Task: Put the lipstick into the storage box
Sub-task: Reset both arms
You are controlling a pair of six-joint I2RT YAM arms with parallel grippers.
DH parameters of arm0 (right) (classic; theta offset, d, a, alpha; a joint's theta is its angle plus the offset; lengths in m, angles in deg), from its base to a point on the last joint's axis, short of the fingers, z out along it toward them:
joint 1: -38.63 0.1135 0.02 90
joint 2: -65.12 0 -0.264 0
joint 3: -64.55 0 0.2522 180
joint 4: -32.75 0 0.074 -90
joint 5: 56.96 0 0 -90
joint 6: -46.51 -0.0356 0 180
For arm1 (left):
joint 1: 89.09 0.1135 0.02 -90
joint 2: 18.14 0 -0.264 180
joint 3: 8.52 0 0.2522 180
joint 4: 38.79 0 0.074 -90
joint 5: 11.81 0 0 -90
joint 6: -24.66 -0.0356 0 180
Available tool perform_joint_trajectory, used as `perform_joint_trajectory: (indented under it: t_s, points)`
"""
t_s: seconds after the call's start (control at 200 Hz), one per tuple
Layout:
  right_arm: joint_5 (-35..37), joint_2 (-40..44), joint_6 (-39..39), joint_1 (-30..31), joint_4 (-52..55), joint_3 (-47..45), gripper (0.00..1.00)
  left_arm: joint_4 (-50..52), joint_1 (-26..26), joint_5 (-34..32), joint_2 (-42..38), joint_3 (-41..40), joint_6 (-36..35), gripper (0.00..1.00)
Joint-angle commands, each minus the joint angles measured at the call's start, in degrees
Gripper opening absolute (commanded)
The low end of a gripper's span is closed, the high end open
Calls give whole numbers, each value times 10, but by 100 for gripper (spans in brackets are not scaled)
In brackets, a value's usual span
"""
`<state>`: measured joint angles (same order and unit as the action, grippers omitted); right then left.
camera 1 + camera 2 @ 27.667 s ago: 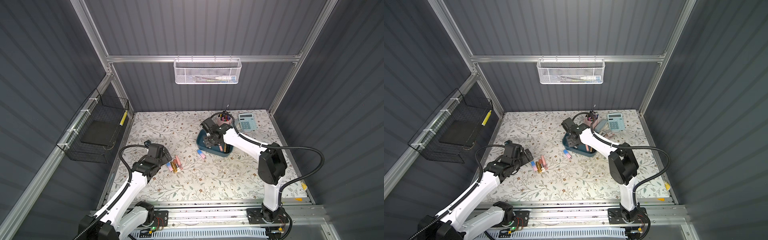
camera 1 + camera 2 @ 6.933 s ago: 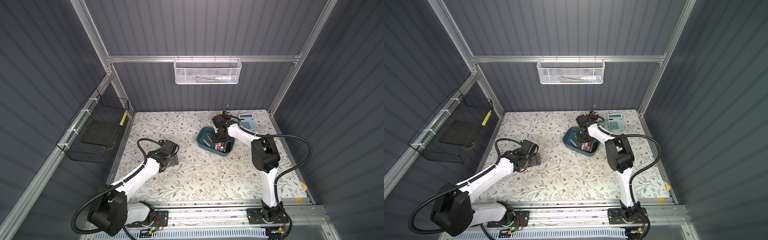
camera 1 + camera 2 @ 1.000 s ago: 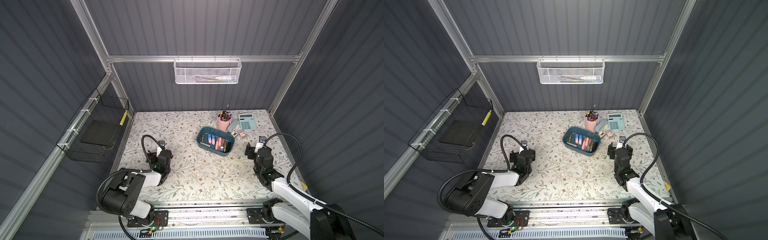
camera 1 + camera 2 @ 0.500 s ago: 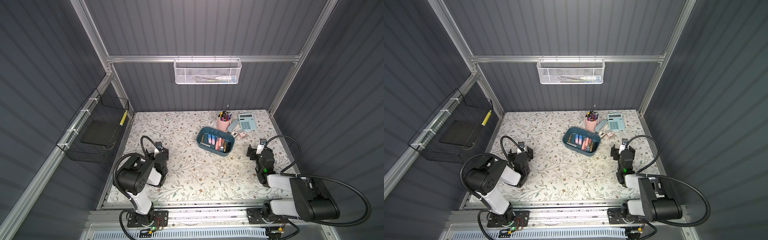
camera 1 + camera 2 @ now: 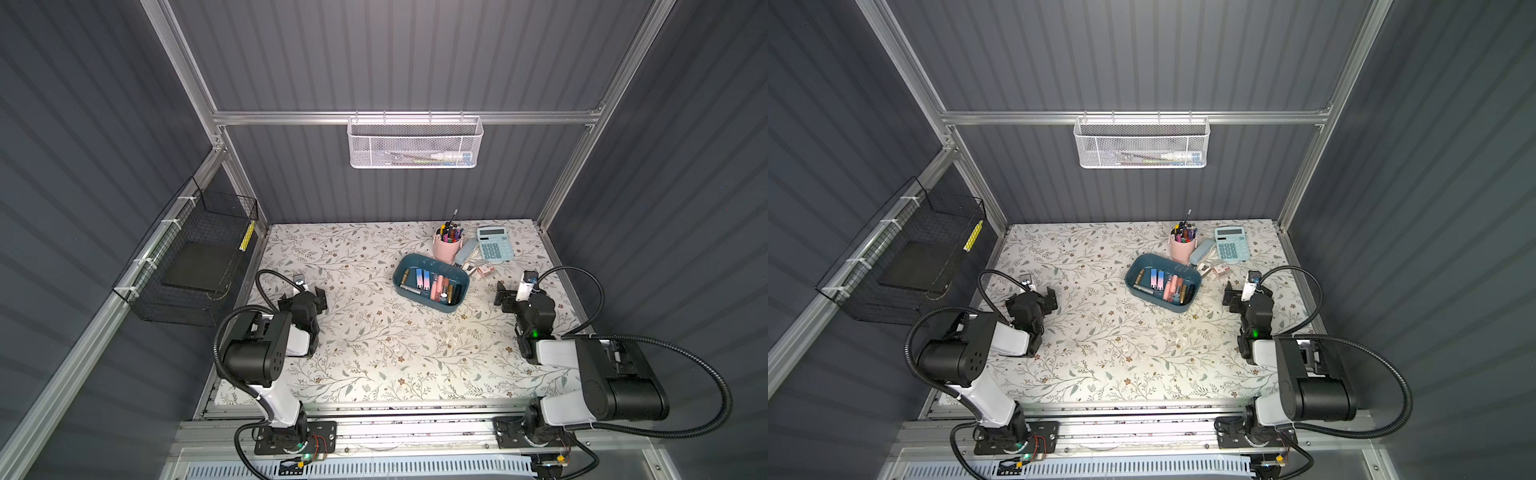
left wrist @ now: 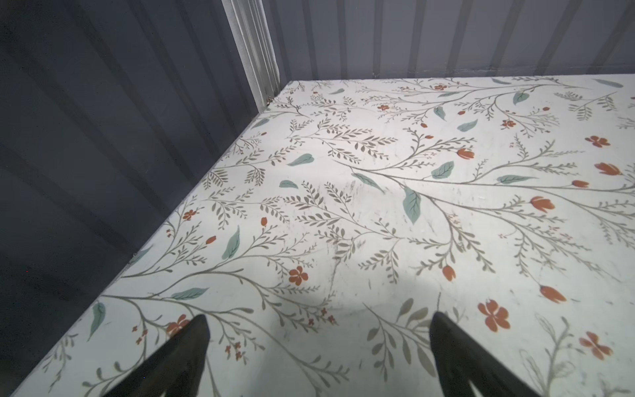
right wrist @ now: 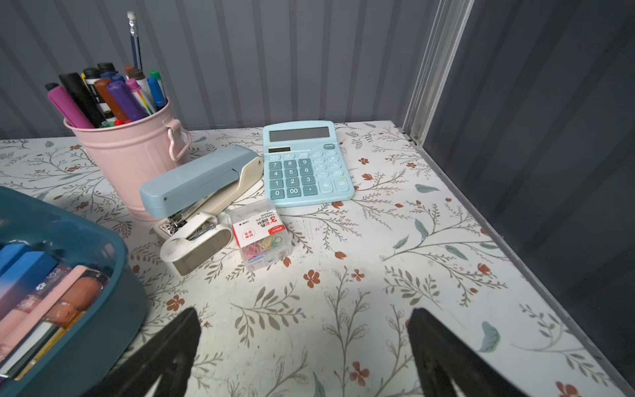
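lipstick [image 5: 434, 286]: every tube I can find is inside the storage box [image 5: 415, 262], lying flat side by side with ends roughly toward the back wall; none seen loose on the counter [image 5: 374, 345]
storage box long axis: diagonal in both top views [image 5: 1148, 262], back-left to front-right; low walls, open top
right gripper [image 7: 304, 311]: released, jaws spread wide with bare counter between them; parked low near the right edge
box from right gripper: to the robot's left and a little toward the back, near but not touching; its rim [image 7: 113, 247] and the tubes show at the edge of the right wrist view
left gripper [image 6: 319, 318]: released, empty, facing the far left corner – the box is well apart from it, across the counter
nearer arm: right, clearly
step: my read is the task is done, arms folded low at the front; any further tube would go to the right arm, lowered straight in from above
surface: flat floral-print counter, lightly scuffed, nothing between right gripper and box
room: tight behind the box – pen cup [image 5: 446, 251], stapler [image 7: 199, 178], paper clip box [image 7: 261, 237], calculator [image 5: 493, 245] clustered there; front and left sides are free, so approach from those
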<state>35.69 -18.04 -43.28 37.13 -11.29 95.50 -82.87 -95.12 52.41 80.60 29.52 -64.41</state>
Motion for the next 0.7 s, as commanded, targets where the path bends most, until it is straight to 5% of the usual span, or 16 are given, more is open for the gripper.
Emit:
perform_joint_trajectory:
  t_s: [0.0,0.696]
  points:
    - [-22,3,-11,-5,25,10,97,22,1,14,-4,11,16,100]
    - [-50,0,-33,-29,63,30,99,18,1,11,-1,11,12,100]
